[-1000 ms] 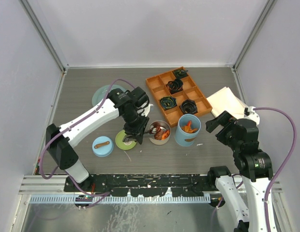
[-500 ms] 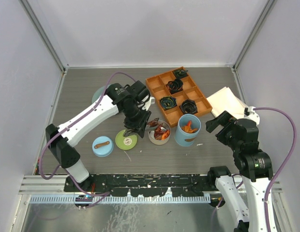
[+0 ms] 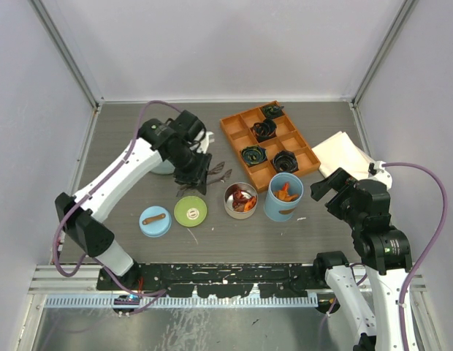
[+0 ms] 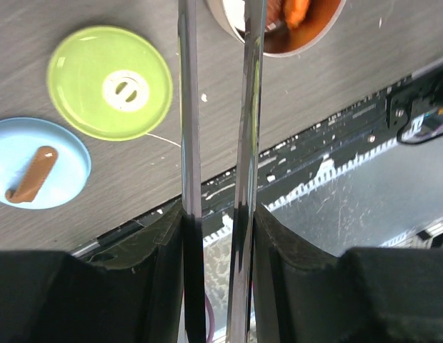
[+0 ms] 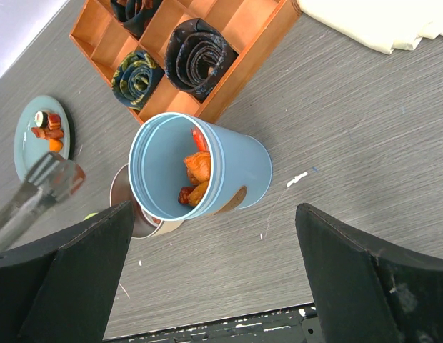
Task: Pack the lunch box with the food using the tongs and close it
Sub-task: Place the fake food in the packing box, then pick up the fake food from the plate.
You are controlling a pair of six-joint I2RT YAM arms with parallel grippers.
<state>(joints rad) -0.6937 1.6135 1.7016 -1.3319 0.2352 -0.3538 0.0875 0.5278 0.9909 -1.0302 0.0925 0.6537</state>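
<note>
My L gripper clamps tongs by both arms, tips near steel tin, R gripper wide open, food in blue cyl

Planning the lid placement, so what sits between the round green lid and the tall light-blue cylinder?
The shallow round steel tin, holding food chunks, sits between the green lid and the light-blue cylinder, as the top external view shows.

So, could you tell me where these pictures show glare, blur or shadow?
Left wrist: the tongs carry mirror-like streaks, and the fingers of the left claw are nearly black. Right wrist: the tongs' tips are blurred, the blue cylinder is sharp. Top external: even light, soft shadows.
</note>
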